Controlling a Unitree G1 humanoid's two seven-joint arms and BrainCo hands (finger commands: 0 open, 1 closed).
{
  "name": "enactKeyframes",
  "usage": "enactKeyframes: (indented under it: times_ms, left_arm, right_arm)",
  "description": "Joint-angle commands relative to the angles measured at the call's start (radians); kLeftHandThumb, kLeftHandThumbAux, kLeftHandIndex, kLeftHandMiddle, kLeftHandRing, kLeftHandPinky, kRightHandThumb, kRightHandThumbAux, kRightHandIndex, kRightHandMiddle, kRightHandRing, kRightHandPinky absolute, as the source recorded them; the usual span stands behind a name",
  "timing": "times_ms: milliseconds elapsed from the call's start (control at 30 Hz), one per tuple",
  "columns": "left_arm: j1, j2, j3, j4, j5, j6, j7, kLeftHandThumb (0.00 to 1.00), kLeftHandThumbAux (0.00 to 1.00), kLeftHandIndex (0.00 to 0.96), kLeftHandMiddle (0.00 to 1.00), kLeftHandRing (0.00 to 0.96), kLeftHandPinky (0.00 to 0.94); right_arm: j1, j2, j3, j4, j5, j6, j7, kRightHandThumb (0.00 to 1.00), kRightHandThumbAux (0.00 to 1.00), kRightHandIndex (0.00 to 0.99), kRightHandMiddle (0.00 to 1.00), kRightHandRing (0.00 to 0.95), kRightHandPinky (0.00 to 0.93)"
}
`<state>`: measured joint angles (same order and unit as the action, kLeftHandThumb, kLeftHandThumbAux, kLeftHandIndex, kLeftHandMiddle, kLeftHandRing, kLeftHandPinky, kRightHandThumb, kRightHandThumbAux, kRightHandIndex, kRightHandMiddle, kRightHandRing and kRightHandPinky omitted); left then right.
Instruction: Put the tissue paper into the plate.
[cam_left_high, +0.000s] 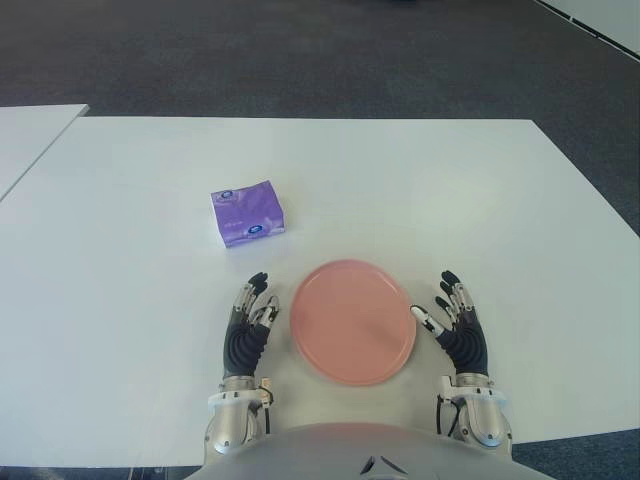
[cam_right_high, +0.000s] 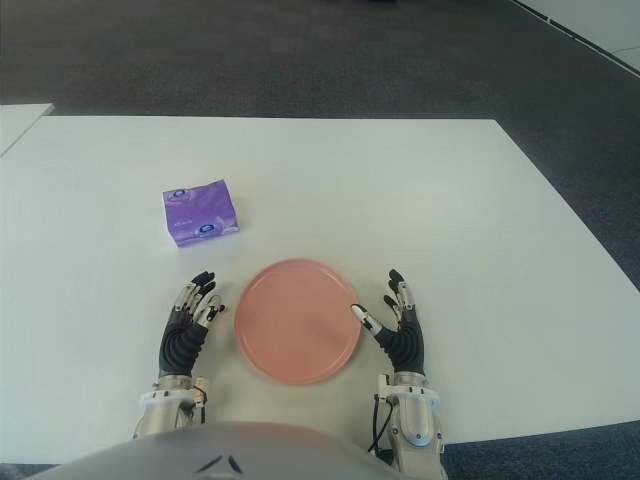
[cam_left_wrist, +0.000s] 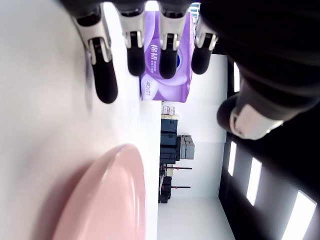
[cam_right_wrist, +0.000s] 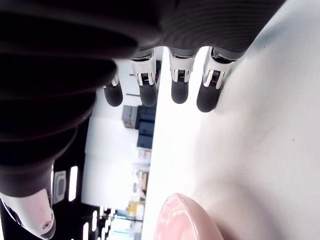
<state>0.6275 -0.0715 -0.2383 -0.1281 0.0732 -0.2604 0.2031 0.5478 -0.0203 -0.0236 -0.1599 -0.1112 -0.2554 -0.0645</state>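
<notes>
Nearest the camera, both hands show at the front of the white table (cam_left_high: 420, 190), one at either side of the pink plate (cam_left_high: 353, 321). Just beside the plate's left rim, the left hand (cam_left_high: 248, 325) has its fingers (cam_left_wrist: 106, 80) extended and loosely spread, holding nothing. Just beside the right rim, the right hand (cam_left_high: 457, 325) shows the same: fingers (cam_right_wrist: 208, 90) straight and slightly apart, thumb angled in toward the plate, nothing in its grasp. Whether either palm touches the tabletop cannot be told.

Between the two hands the plate lies flat with nothing on it.

Farther out, ahead of the left hand's fingertips and a little to their left, lies the tissue paper (cam_left_high: 248, 214), a purple soft pack resting flat on the table, apart from the fingers and apart from the plate. It carries blue oval labels on its top and its near side. In the left wrist view the pack shows beyond the fingertips, with white Chinese characters and the number 40 printed on the purple wrapper; the smaller print is too fine to read.
</notes>
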Motion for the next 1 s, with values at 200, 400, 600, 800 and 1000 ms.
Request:
enactKeyframes:
  times_ms: [200, 400, 600, 800, 1000]
  left_arm:
    - [0.029, -0.031, -0.009, 0.024, -0.018, 0.048, 0.000, 0.004, 0.574, 0.153, 0.154, 0.133, 0.153]
    - [0.025, -0.033, -0.004, 0.022, -0.016, 0.047, 0.005, 0.010, 0.584, 0.167, 0.169, 0.144, 0.148]
    - [0.021, -0.033, 0.000, 0.020, -0.016, 0.048, 0.006, 0.014, 0.591, 0.171, 0.182, 0.162, 0.179]
    - [0.009, -0.037, 0.000, 0.016, -0.010, 0.055, 0.011, 0.006, 0.584, 0.195, 0.189, 0.152, 0.120]
    - [-0.021, -0.076, -0.071, -0.185, 0.151, 0.187, 0.081, 0.021, 0.609, 0.170, 0.164, 0.135, 0.145]
  right_arm:
    - [0.012, 0.005, 0.006, 0.031, 0.010, 0.017, 0.007, 0.108, 0.673, 0.015, 0.041, 0.000, 0.000]
    - [0.010, 0.007, 0.009, 0.036, 0.002, 0.011, 0.002, 0.106, 0.677, 0.014, 0.038, 0.000, 0.000]
    - [0.007, 0.013, 0.010, 0.040, -0.001, 0.014, -0.007, 0.109, 0.682, 0.016, 0.040, 0.002, 0.000]
    - [-0.004, 0.011, 0.006, 0.055, 0.003, 0.010, -0.009, 0.113, 0.693, 0.018, 0.045, 0.007, 0.000]
    - [-0.013, 0.010, 0.006, 0.066, 0.021, 0.020, 0.003, 0.127, 0.700, 0.019, 0.044, 0.006, 0.000]
